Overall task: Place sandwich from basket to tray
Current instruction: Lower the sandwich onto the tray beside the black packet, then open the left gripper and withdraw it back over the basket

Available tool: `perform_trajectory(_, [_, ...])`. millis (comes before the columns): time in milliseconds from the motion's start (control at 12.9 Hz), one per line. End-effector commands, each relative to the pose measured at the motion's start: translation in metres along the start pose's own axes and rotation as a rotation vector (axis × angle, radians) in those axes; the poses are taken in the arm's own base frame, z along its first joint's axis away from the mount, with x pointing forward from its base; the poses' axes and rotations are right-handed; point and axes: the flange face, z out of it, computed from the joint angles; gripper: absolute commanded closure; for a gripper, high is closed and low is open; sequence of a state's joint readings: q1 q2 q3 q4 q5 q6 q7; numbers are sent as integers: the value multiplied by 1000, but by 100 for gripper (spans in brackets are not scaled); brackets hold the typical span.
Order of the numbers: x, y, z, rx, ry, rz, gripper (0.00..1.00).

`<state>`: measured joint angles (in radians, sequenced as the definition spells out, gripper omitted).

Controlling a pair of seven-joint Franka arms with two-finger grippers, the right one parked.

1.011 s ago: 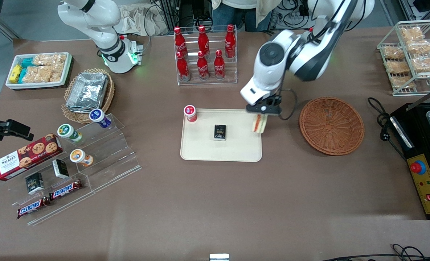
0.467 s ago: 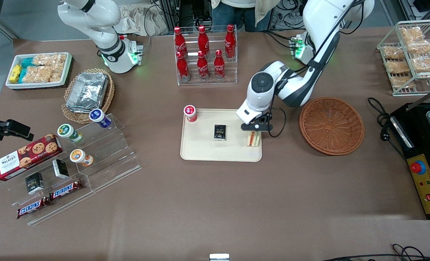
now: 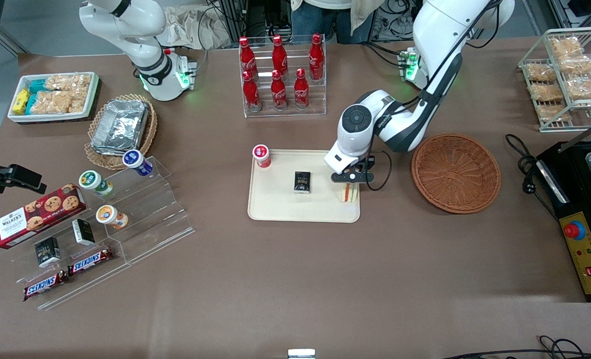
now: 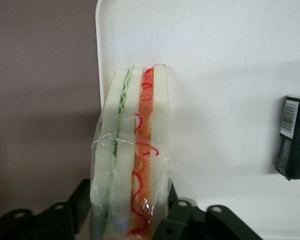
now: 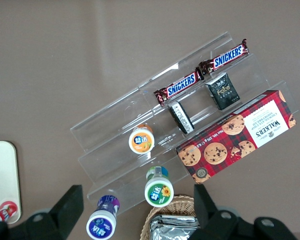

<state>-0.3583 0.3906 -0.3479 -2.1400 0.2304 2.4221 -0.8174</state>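
Your gripper (image 3: 350,180) is hanging low over the tray (image 3: 280,207), at the tray's edge nearest the basket (image 3: 456,172), and it is gripping the sandwich (image 3: 348,192) between its fingers (image 4: 182,220). In the left wrist view, the black fingers are pressing in on both bread faces of the wrapped wedge, so the pincer is closed down to about the sandwich's thickness and holding it.

You are looking at the sandwich standing on edge rather than lying flat, its red, orange and green filling layers facing the wrist camera. It is sitting inside the tray's outline, just beside the rim (image 4: 98,75) on the basket side. Its lower edge is already touching the tray floor.

The basket is sitting on the table near the tray, toward the working arm's end, and nothing is lying in it.

Also on the tray, a small black packet (image 3: 302,181) is lying near the tray's middle, apart from the sandwich, and a red-capped cup (image 3: 261,155) is standing at the tray's corner toward the parked arm's end, farther from the front camera than the packet.
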Motion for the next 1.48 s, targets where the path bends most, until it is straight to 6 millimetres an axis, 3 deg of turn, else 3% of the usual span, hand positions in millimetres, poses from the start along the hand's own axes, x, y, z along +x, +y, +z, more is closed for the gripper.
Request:
perform_trajectory(0, [0, 5, -4, 2, 24, -13, 0])
perform_trajectory(156, [0, 2, -21, 25, 38, 2, 0])
perform_trajectory(233, [4, -3, -42, 59, 43, -3, 0])
perform_trajectory(389, [19, -18, -107, 125, 17, -73, 0])
perform_trajectory(467, [50, -32, -147, 42, 2, -165, 0])
perform_trajectory(622, [79, -55, -208, 18, -54, -142, 0])
perform_trajectory(856, [116, -134, -282, -104, -68, -186, 0])
perform_trajectory(933, [115, -160, -300, -114, -65, -187, 0])
perform_trajectory(1089, [99, -215, -347, -118, -27, -160, 0])
perform_trajectory(1244, [83, -283, -371, -101, -38, -110, 0])
perform_trajectory(1400, [55, -316, -389, -108, -39, -71, 0])
